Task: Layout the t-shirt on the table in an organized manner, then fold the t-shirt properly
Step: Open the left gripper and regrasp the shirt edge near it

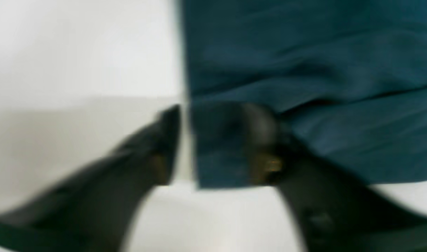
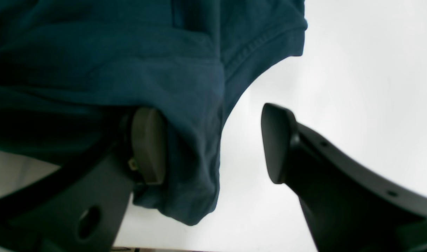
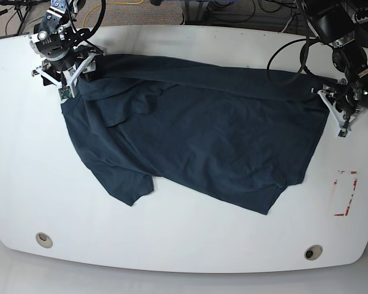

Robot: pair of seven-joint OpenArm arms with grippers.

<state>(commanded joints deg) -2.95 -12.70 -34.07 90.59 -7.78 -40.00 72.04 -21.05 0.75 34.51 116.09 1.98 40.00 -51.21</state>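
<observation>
White table with curved corners; two round grommets and a red-and-white tape rectangle are visible on its surface. The shirt, dark navy, lies across the middle of the table, spread wide but creased, its two sleeves pointing toward the bottom of the base view. A strip along the shirt's upper edge in that view is rumpled, with ridges running between the two grippers.

Left gripper: fingers parted, positioned at a corner of the shirt. The left wrist view is blurred; whether the fingers touch the cloth cannot be told. No grip is evident.

Right gripper: fingers wide apart, one against bunched cloth at the opposite corner, the other over bare table; nothing is clamped between them.
</observation>
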